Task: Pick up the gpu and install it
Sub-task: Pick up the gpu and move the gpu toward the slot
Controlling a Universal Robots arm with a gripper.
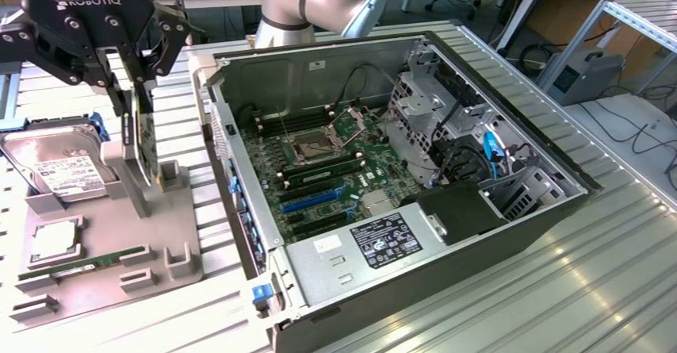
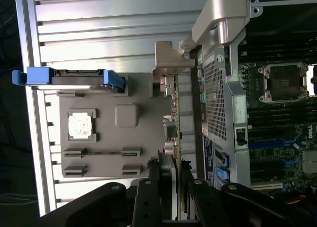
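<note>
Tool (image 2: 176,171) clamped on the gpu (image 2: 175,113), card edge-on between its fingers, silvery bracket (image 2: 168,59) at the far end. Beside it, the gray holder tray (image 2: 106,135) carries a processor chip (image 2: 80,124) and a blue-railed hard drive (image 2: 69,77). The open computer case (image 2: 223,88) flanks the card's other side.

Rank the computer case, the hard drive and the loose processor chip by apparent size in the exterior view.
1. computer case, by far the largest.
2. hard drive.
3. processor chip, the smallest.
The drive and chip sit close together, so nearness hardly matters.

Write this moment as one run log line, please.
gripper: at gpu | gpu: upright in grey holder | case: open, gpu not installed
</note>
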